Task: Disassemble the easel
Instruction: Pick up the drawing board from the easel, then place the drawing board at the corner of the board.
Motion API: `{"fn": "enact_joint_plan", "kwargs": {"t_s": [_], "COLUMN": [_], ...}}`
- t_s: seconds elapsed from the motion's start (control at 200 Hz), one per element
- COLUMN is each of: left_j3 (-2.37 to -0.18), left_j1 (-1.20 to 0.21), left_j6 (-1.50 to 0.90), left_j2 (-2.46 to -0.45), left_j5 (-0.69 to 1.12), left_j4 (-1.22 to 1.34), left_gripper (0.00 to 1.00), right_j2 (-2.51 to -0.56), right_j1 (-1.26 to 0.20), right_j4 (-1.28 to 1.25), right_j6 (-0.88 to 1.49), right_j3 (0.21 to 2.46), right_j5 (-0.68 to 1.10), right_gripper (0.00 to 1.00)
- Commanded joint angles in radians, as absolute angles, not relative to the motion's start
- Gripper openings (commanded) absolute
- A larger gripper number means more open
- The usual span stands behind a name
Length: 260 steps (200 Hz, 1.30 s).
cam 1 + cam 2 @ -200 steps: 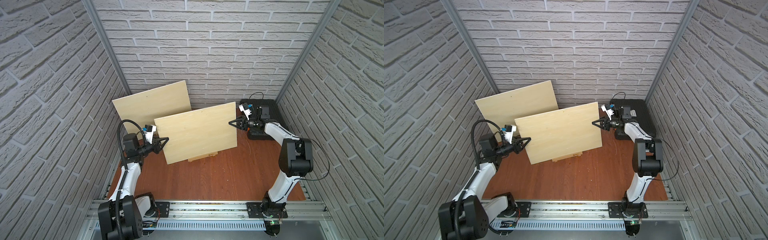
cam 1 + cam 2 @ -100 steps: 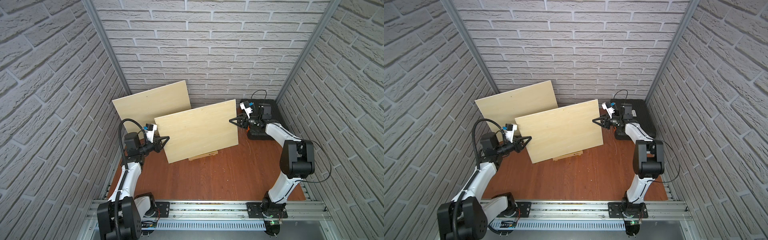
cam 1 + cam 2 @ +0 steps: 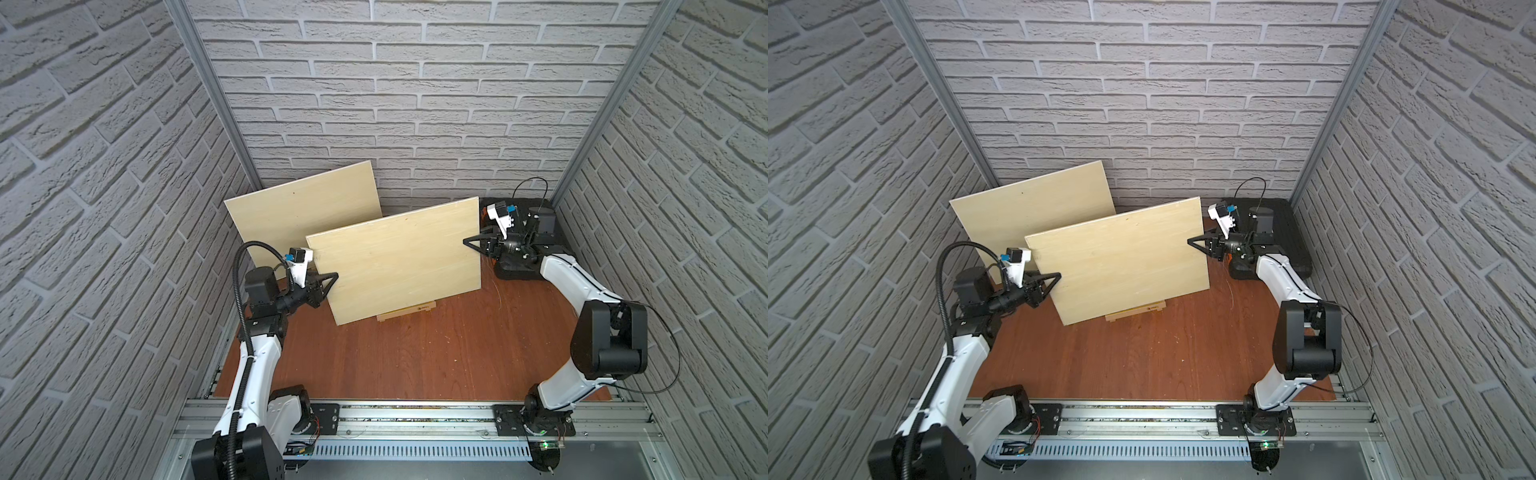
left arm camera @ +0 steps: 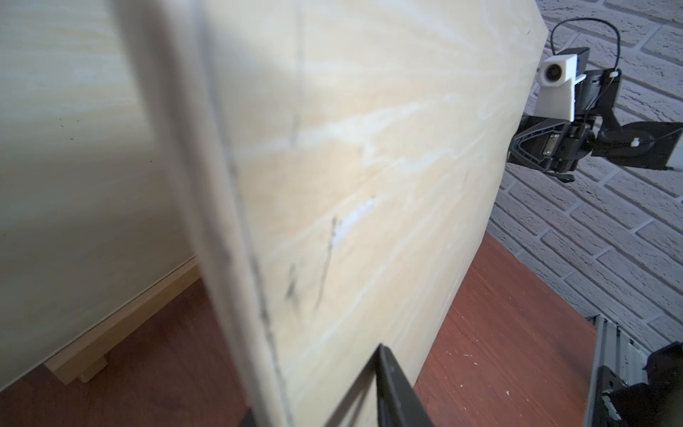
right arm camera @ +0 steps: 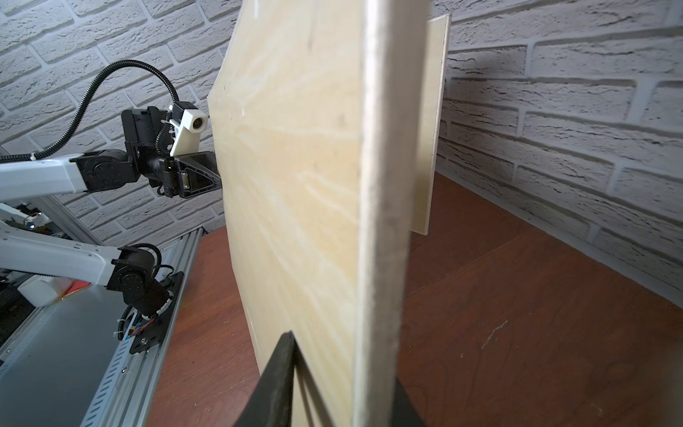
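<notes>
Easel: small wooden stand (image 3: 405, 311) on the table (image 3: 415, 361), low between the two grippers, peeking out under the front board's bottom edge.
Front board: big pale plywood sheet (image 3: 399, 262), up on edge and tilted, reaching from one gripper right across to the other. Whether it rests on the stand, can't tell.
Left gripper: (image 3: 334, 276) pinching the sheet's left edge. In the wrist view, that edge runs straight down between its fingers (image 4: 391, 388).
Right gripper: (image 3: 465, 241) pinching the opposite edge, with its fingers (image 5: 277, 377) on either side of the sheet.
Rear board: second sheet (image 3: 303, 216) beyond the left gripper, at the back wall, apart from the held one.
Black case: (image 3: 1296, 249) just behind the right gripper.
</notes>
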<state>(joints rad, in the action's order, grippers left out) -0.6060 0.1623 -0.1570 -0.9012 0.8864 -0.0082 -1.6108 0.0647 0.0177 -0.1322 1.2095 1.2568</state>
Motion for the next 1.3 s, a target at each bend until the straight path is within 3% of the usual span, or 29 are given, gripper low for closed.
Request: {"fn": "enact_joint_plan", "kwargs": {"t_s": [0.0,0.49,0.785,1.095,1.295], "left_j3": [-0.651,-0.503,-0.496,-0.489,-0.488], "left_j1": [0.062,-0.076,-0.128,-0.133,-0.133], "left_j6": [-0.032,-0.113,-0.093,-0.087,-0.085], "left_j2": [-0.818,-0.483,-0.473,-0.486,-0.489], "left_j5": [0.785,0.625,0.57,0.569,0.572], "left_j4": [0.102,-0.124,-0.188,-0.177,-0.166], "left_gripper": [0.07,0.07,0.07,0.07,0.06], "right_j2": [-1.502,-1.286,-1.284,-1.326,-1.322], "right_j1": [-0.05,-0.05,-0.049,-0.049,-0.049], "right_j4": [0.162,0.167,0.034,0.096,0.129], "right_j6": [-0.092,-0.096,-0.009,-0.009,-0.005], "right_j3": [1.156,0.815,0.651,0.671,0.676], "right_j5": [1.177,1.055,0.994,0.931,0.89], "right_gripper": [0.1,0.11,0.14,0.3,0.49]}}
